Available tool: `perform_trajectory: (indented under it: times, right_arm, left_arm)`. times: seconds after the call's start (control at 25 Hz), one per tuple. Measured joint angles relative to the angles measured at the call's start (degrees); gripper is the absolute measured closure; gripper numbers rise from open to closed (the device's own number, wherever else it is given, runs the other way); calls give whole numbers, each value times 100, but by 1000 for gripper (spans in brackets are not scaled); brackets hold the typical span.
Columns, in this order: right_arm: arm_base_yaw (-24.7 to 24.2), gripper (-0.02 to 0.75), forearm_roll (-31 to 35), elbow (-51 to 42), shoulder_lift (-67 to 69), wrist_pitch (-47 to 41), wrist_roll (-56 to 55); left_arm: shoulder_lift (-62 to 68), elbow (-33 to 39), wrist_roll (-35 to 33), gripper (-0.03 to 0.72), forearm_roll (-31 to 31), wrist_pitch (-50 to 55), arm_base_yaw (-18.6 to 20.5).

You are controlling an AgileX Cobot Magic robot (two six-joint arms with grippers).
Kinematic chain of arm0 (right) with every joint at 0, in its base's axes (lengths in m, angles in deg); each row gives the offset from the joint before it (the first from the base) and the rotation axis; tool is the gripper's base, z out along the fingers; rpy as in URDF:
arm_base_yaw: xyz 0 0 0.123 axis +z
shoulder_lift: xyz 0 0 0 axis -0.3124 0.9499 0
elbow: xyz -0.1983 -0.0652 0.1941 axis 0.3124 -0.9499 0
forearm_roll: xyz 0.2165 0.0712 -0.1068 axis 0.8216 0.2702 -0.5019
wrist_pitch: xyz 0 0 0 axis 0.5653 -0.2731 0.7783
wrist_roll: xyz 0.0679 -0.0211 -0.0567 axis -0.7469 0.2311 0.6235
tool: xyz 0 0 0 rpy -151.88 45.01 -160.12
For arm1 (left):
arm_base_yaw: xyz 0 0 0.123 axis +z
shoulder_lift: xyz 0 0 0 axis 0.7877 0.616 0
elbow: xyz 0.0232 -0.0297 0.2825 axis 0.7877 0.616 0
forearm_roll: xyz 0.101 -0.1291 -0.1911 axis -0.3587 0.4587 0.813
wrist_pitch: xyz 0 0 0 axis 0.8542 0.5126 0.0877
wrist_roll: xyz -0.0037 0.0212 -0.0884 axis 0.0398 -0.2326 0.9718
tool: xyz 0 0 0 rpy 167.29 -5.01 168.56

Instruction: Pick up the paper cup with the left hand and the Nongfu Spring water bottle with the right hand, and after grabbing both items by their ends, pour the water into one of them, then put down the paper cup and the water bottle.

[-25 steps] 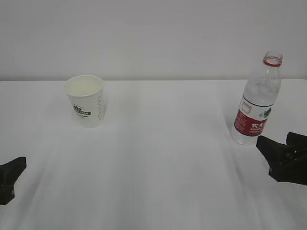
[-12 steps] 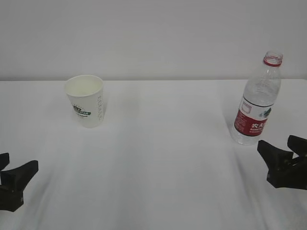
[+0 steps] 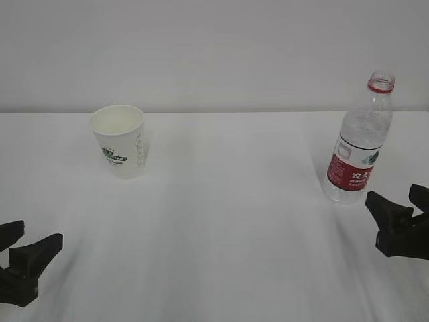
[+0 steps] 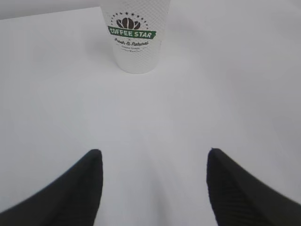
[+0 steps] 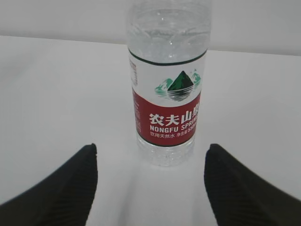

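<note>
The white paper cup (image 3: 120,141) with its dark green logo stands upright at the back left of the table. In the left wrist view the paper cup (image 4: 135,37) is straight ahead, well beyond the fingertips. My left gripper (image 3: 37,235) (image 4: 154,153) sits low at the front left, open and empty. The Nongfu Spring water bottle (image 3: 358,147) stands upright at the right, uncapped, with a red-and-white label. My right gripper (image 3: 394,196) (image 5: 150,148) is open just in front of the bottle (image 5: 167,94), not touching it. I cannot make out the water level in the clear bottle.
The white table (image 3: 228,221) runs back to a plain pale wall. A wide stretch of bare tabletop lies between the cup and the bottle.
My left gripper has come further into view from the bottom left corner, moving right and forward, and both its fingers now show. The right gripper has drifted slightly right. Cup and bottle have not moved.
</note>
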State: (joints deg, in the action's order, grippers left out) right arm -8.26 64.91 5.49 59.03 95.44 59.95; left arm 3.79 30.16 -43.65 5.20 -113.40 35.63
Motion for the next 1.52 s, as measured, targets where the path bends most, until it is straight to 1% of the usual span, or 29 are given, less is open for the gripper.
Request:
perform_trajectory:
  times: [0.44,0.48,0.64,0.72,0.88,0.96,1.52]
  right_arm:
    - [0,204,-23,280,54,21,85]
    - [0,204,-77,331,54,21,172]
    - [0,202,-634,499,88,33,544]
    - [0,190,-718,569,182,42,594]
    - [0,125,-681,592,514,42,538]
    - [0,114,-603,644,688,42,502]
    - [0,107,-264,1244,882,42,370]
  left_arm:
    - [0,0,11,185,-154,-23,0]
    - [0,-11,11,185,-164,-23,0]
    - [0,-11,11,185,-164,-45,0]
    - [0,-11,11,185,-164,-45,0]
    - [9,-11,11,188,-164,-45,0]
    - [9,-11,11,189,-164,-45,0]
    - [9,-11,11,190,-177,-45,0]
